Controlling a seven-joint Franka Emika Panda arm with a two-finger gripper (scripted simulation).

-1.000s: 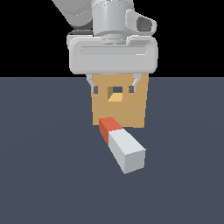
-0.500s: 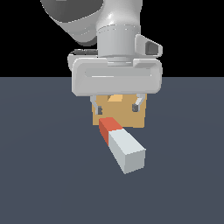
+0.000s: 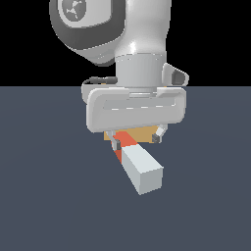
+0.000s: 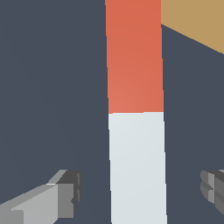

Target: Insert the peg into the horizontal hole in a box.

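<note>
The peg (image 3: 138, 167) lies flat on the dark floor, its pale grey-white part toward the camera and its orange-red part (image 3: 125, 141) toward the tan box (image 3: 142, 134). The box stands behind it, mostly hidden by my hand; its hole is hidden. My gripper (image 3: 136, 140) is open and low over the peg, one finger on each side of it, not touching. In the wrist view the peg (image 4: 136, 131) runs between the two fingertips (image 4: 65, 192), and a corner of the box (image 4: 197, 19) shows.
The dark grey floor (image 3: 49, 196) stretches all round. The arm's grey body (image 3: 108, 29) rises above the hand.
The gripper has come down from above the box toward the peg and now straddles it. The hand now hides most of the box. The peg has not moved.
</note>
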